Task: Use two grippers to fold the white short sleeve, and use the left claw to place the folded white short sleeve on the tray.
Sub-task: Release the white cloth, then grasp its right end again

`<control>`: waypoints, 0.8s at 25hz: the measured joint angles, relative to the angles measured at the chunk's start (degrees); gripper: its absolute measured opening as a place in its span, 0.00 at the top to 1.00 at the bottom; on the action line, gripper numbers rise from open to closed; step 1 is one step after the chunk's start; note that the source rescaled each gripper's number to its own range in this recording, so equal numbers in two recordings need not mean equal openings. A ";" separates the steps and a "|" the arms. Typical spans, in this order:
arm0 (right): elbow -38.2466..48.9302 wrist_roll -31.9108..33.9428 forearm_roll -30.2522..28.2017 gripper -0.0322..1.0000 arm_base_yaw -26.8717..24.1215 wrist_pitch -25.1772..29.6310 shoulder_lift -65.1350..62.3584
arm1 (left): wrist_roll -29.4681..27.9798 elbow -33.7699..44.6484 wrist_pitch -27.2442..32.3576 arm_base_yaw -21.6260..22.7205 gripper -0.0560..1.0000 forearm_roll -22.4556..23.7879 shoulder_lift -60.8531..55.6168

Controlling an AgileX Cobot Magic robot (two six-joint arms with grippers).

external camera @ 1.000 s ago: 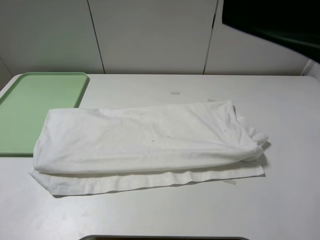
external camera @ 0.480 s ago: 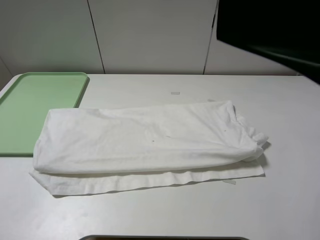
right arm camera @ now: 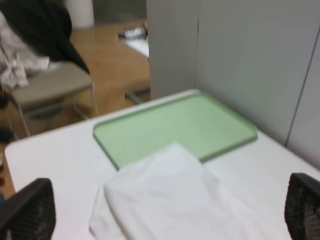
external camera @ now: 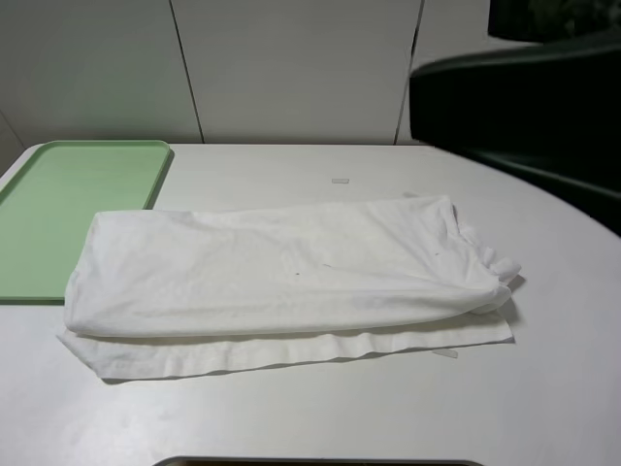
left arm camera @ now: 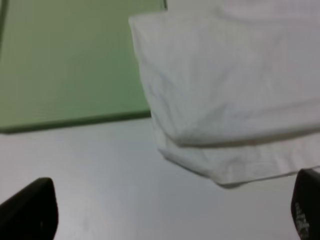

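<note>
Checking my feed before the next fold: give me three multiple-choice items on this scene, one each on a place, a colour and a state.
1. Where is the tray? A. left end of the table B. right end C. off the table
2. Tray colour? A. blue B. green C. red
3. Left gripper, jaws? A. shut, gripping B. shut, empty C. open, empty
A: it lies far left in the high view. B: green in every view. C: fingers wide apart, nothing between.
</note>
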 joint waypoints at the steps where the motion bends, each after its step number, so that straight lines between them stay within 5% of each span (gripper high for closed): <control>1: 0.00 0.00 0.00 0.00 0.00 0.56 0.00 | 0.00 0.00 -0.09 0.31 0.07 0.00 -1.83; 13: 0.00 0.00 0.70 0.00 0.00 14.89 0.00 | 0.00 -0.06 0.10 0.38 0.07 0.00 -4.68; 20: 0.78 0.00 7.36 0.00 0.00 27.86 0.47 | 0.00 -0.06 0.10 0.38 0.07 0.00 -4.68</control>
